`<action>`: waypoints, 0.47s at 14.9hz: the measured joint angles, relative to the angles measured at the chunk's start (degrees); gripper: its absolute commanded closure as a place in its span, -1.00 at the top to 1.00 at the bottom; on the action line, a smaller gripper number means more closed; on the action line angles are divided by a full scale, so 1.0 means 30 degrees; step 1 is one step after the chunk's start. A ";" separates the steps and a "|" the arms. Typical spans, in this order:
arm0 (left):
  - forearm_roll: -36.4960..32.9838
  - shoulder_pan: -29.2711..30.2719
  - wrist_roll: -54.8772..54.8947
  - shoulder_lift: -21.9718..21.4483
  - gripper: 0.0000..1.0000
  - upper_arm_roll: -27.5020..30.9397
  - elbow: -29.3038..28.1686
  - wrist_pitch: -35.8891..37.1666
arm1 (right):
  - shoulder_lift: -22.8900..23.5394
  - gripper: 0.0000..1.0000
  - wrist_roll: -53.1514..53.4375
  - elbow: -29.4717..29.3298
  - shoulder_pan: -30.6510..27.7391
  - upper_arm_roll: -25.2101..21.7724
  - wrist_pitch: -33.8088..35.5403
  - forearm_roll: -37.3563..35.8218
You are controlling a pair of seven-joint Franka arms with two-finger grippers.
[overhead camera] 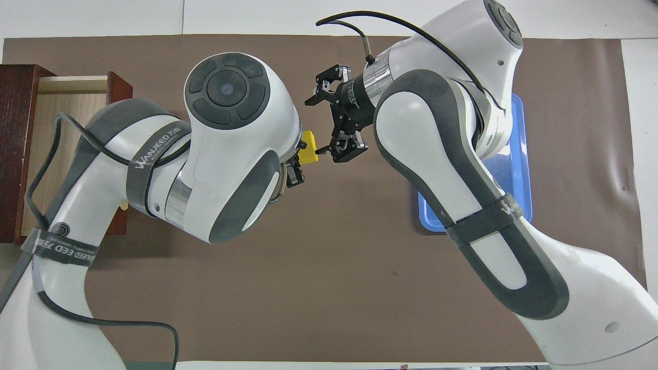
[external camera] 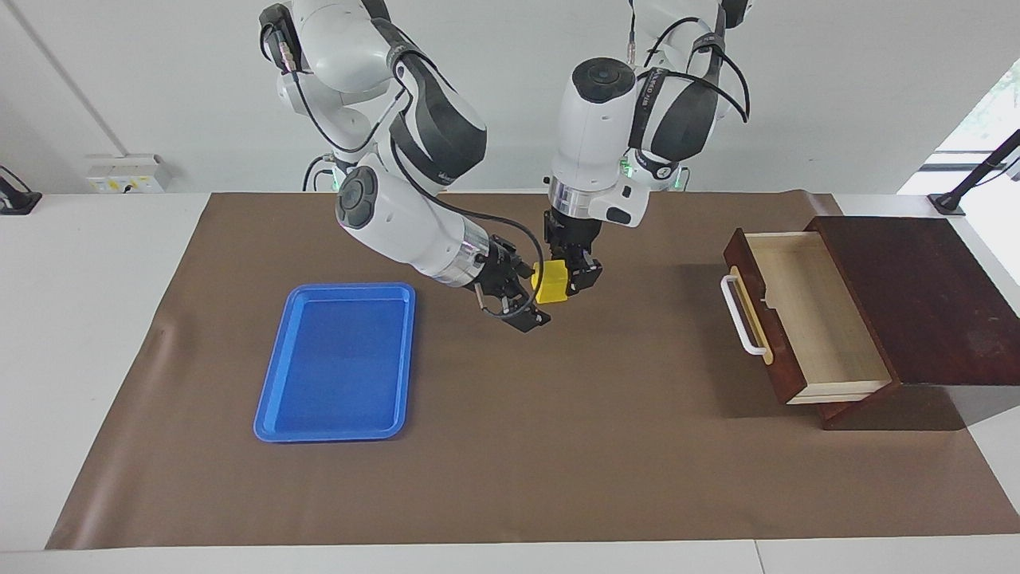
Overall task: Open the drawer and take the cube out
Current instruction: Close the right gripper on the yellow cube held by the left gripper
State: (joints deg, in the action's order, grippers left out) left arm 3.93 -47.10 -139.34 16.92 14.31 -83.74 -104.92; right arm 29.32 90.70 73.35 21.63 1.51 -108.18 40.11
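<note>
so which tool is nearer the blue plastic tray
Right. The right tool is over the brown mat beside the blue plastic tray; the left tool, holding the small yellow cube, is farther toward the wooden drawer.

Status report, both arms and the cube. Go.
Left pincer shut on cube, held in the air over the mat. Right pincer open beside the cube, positioned for a handover. Drawer open. Nothing in the way.

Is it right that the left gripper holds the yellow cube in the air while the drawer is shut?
Not quite: the drawer stands open, its pale inside empty, as the facing view shows. The left gripper does hold the cube above the mat.
</note>
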 measured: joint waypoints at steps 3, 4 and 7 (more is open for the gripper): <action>0.0000 0.0000 0.0000 -0.0119 -1.00 0.0042 -0.0193 -0.0001 | 0.0046 0.96 0.0000 0.0104 0.0186 -0.0001 0.0000 0.0000; 0.0000 0.0000 0.0000 -0.0124 -1.00 0.0048 -0.0203 -0.0001 | 0.0065 0.96 0.0000 0.0123 0.0216 0.0000 0.0000 0.0000; 0.0000 0.0018 -0.0095 -0.0124 -1.00 0.0079 -0.0208 -0.0026 | 0.0093 0.96 0.0000 0.0275 0.0277 0.0017 0.0001 0.0001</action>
State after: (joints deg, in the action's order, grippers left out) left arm 3.94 -47.04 -139.63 16.55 14.55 -84.36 -105.00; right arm 29.61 90.70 74.17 22.46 1.56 -108.18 40.11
